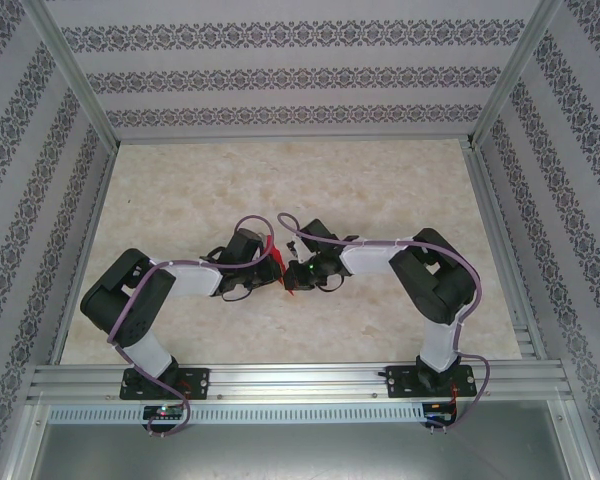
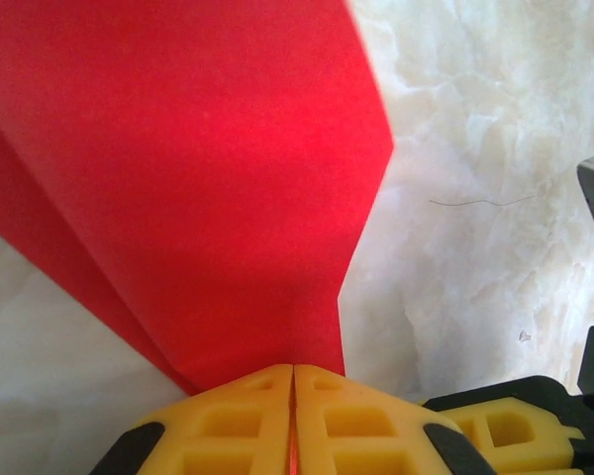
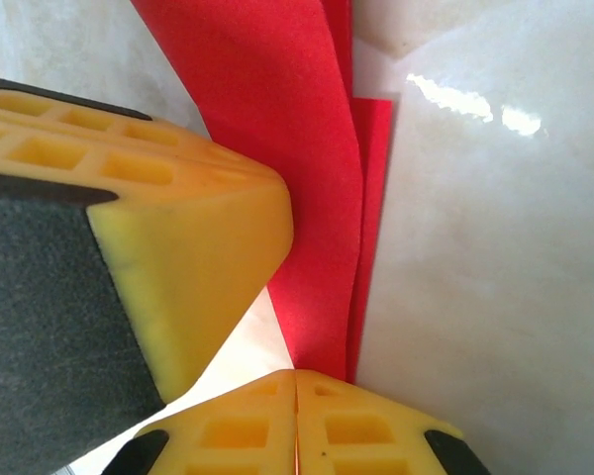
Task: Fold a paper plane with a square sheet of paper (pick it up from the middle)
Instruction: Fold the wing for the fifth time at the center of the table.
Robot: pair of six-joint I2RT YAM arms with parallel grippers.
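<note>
No legible text, label, brand, number or sign anywhere

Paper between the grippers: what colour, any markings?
The paper is plain bright red, unmarked; best in the left wrist view.

The sheet of paper (image 2: 178, 178) is plain bright red. The left pincer (image 2: 293, 376) and right pincer (image 3: 295, 381) are yellow with black patches. The tabletop (image 1: 380, 180) is marbled cream. The walls (image 1: 280, 80) are white with grey floral stripes.
</note>
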